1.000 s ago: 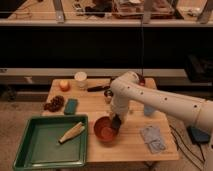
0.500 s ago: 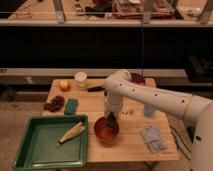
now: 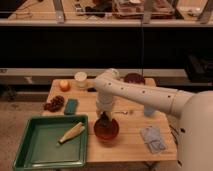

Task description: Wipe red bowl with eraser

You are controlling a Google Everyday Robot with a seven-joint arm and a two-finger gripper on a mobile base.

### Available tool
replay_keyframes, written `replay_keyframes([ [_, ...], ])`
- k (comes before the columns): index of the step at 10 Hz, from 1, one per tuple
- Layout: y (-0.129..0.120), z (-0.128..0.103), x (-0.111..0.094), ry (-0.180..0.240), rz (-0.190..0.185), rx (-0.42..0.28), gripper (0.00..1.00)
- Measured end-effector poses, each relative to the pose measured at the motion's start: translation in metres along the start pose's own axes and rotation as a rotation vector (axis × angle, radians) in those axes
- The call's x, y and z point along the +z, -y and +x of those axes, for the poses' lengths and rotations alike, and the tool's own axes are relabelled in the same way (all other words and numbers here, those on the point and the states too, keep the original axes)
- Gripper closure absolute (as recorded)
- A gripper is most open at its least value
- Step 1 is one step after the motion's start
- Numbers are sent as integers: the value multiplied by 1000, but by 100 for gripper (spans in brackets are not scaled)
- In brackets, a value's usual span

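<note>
The red bowl sits on the wooden table near its front edge, just right of the green tray. My gripper points straight down over the bowl from the white arm. A small dark lump at its tip, the eraser, is held above the bowl, and the gripper is shut on it. The wrist hides most of the eraser and the bowl's back rim.
A green tray at front left holds a pale yellow piece. A teal block, dark grapes, an orange fruit and a white cup lie on the left. A maroon bowl, a blue cup and a grey-blue cloth are on the right.
The gripper has slid left from the bowl's right rim to over its middle, staying above it. The bowl and other things have not moved.
</note>
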Motion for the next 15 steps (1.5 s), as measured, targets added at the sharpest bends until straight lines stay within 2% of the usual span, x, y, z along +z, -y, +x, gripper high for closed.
replay_keyframes([
  [9, 20, -45, 4, 10, -39, -134, 100],
  [12, 17, -61, 5, 19, -51, -165, 100],
  [15, 7, -80, 6, 5, -76, -169, 100],
])
